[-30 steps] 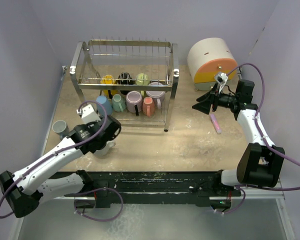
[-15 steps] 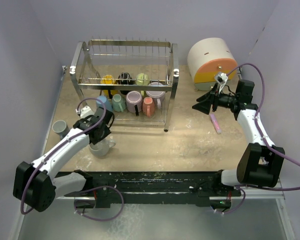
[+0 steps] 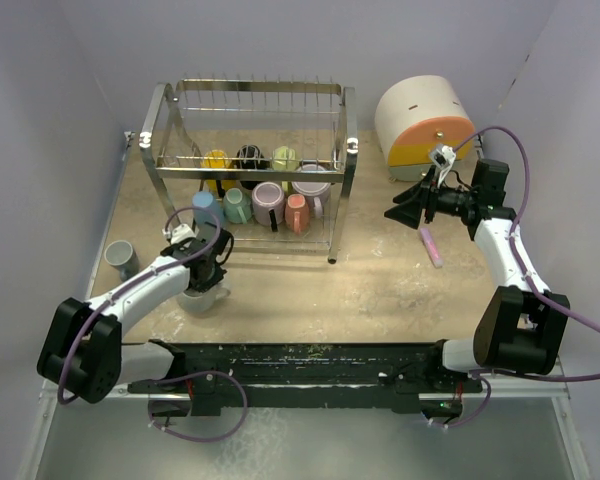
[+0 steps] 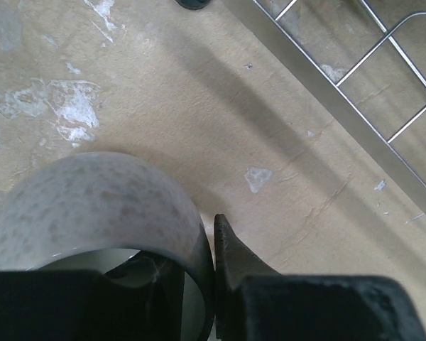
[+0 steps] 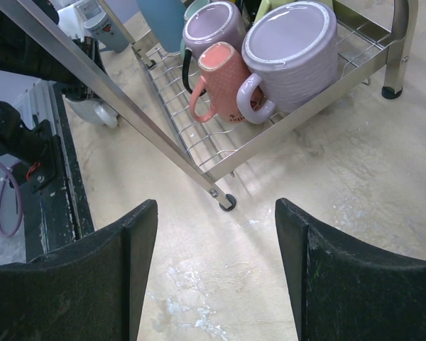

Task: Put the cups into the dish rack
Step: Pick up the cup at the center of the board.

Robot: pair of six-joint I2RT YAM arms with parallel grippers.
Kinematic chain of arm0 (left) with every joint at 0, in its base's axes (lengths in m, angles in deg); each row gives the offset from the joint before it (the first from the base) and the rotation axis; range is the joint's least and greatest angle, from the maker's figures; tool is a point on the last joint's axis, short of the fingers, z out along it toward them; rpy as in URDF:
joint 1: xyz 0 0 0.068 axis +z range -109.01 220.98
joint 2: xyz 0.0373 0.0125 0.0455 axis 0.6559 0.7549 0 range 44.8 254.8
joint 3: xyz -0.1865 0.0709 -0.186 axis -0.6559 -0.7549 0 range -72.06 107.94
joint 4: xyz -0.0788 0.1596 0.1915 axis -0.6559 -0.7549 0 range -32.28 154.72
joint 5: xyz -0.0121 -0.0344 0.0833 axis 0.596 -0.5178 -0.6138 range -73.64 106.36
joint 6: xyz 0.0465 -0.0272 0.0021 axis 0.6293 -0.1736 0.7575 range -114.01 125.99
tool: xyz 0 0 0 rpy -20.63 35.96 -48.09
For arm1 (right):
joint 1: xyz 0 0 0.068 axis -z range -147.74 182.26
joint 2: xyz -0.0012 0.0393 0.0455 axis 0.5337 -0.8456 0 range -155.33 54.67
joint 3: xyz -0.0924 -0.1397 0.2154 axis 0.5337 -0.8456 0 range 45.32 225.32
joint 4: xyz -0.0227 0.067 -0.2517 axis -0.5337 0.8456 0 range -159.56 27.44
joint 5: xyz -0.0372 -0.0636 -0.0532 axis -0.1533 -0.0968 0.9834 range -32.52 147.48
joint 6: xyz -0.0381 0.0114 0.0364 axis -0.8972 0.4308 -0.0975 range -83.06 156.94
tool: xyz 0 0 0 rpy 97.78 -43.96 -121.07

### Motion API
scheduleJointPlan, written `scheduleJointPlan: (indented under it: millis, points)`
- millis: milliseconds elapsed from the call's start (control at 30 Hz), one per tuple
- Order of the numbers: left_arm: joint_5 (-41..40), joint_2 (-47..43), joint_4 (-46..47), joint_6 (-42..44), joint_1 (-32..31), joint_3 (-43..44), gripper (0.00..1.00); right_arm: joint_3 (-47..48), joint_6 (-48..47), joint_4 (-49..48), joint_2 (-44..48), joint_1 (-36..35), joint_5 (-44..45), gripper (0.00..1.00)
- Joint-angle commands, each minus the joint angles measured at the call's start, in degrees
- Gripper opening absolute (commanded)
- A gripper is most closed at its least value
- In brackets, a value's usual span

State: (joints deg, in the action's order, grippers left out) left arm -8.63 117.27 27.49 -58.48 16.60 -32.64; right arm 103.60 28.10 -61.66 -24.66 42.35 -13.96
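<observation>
The desk (image 3: pixel 380 290) is a mottled beige slab, and the dish rack (image 3: pixel 348 150) (shiny silver wire, two tiers) stands on its far left part. Right of the rack, near the far edge, sits a rounded cream-and-orange drawer box (image 3: pixel 425 125). The right hand (image 3: pixel 402 212) hangs in the air off the rack's right end and points toward it, its two fingers spread wide with nothing between them. Its own camera looks between them at the rack's lower tier and one of its feet. The left hand (image 3: pixel 206 268) is down just in front of the rack's near left corner, over a white cup (image 3: pixel 202 298) that stands upright on the desk. The wrist view shows one finger (image 4: pixel 234 259) outside the speckled rim and the other inside the cup, drawn close together with the cup's wall pinched between them. The rack's lower tier holds eight cups. In the back row, from the left, are a yellow cup (image 3: pixel 217 160), a black cup (image 3: pixel 250 156) and a pale green cup (image 3: pixel 285 157). In front are a blue cup (image 3: pixel 207 208), a teal cup (image 3: pixel 238 205), a purple cup (image 3: pixel 268 203) and a salmon cup (image 3: pixel 296 212). A larger lavender cup (image 3: pixel 312 185) sits just beside the salmon one at the right end. A grey-blue cup (image 3: pixel 118 256) stands on the desk left of the rack, apart from its near left corner. A small pink stick (image 3: pixel 432 245) lies on the desk right of the rack — under the right arm.
</observation>
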Motion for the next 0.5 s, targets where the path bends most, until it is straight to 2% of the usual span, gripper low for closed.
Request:
scheduleJointPlan:
  millis: [0, 100, 267, 467]
  points:
    - [0.3, -2.3, 1.8, -0.1, 0.5, -1.4, 0.08, 2.5, -1.2, 0.4, 1.0, 0.3, -0.4, 0.70]
    - [1.1, -4.1, 2.0, 0.3, 0.5, -2.1, 0.00, 2.5, -1.1, 0.5, 1.1, 0.3, -0.4, 0.70]
    - [4.9, -9.1, 2.8, 2.2, 0.5, -3.5, 0.00, 2.5, -1.3, 0.5, 1.2, 0.3, -0.3, 0.70]
    - [13.3, -17.8, 4.8, 6.3, 0.4, -4.9, 0.00, 2.5, -1.3, 0.6, 1.1, 0.3, -0.3, 0.70]
